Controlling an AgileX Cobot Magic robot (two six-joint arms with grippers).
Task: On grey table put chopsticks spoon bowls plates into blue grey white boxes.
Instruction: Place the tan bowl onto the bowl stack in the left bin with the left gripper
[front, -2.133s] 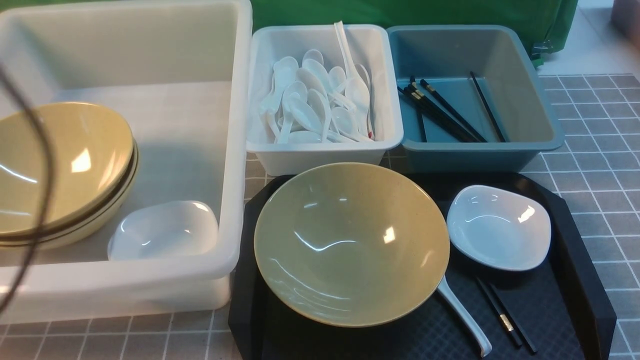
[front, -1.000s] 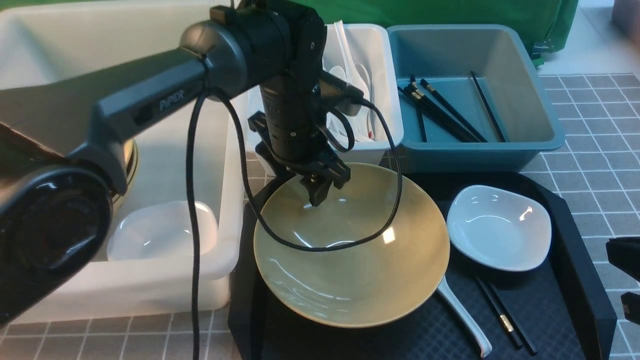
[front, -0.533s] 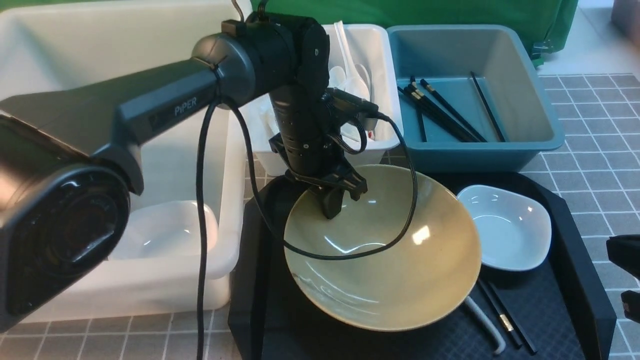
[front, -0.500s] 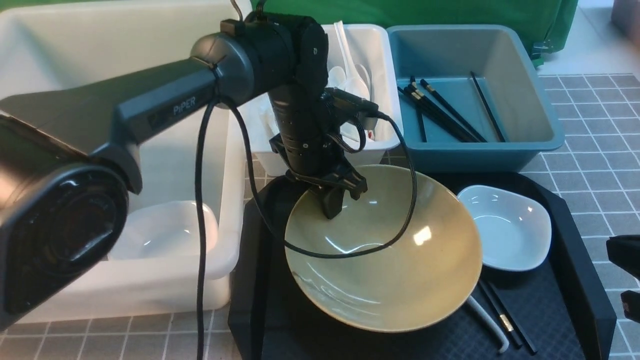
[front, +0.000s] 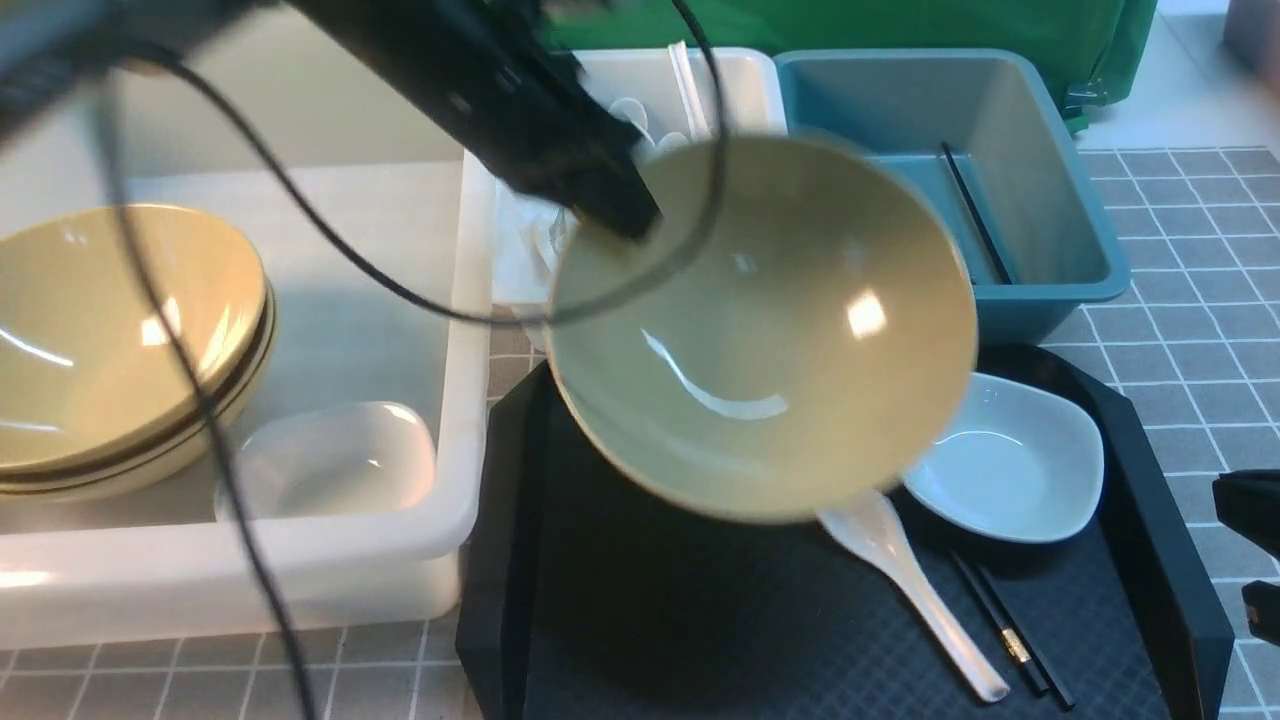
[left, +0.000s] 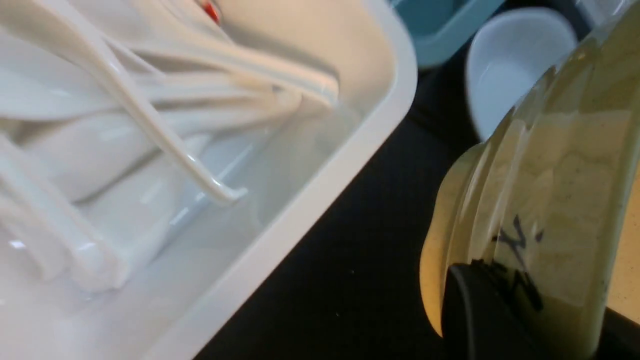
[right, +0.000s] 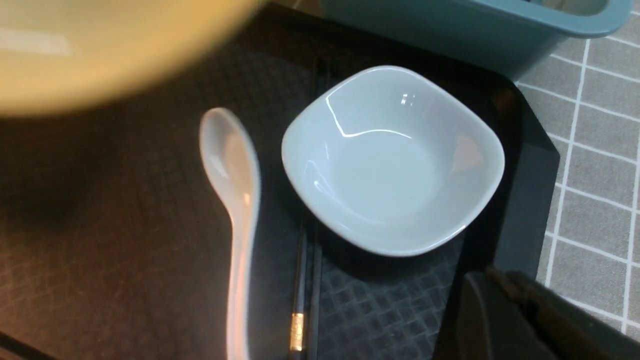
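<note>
Moved since the earlier frame: the yellow bowl (front: 780, 330), then resting on the black tray (front: 520, 620), now hangs tilted above it, with its rim pinched in the jaws of my left gripper (front: 625, 220). The spoon (front: 905, 580) it hid lies bare. I judge it best to level the bowl, clear the wall of the large white box (front: 250, 575), and nest it on the stacked bowls (front: 120, 330). Right gripper (front: 1250, 530): it is empty, but I cannot tell how its jaws stand.
</note>
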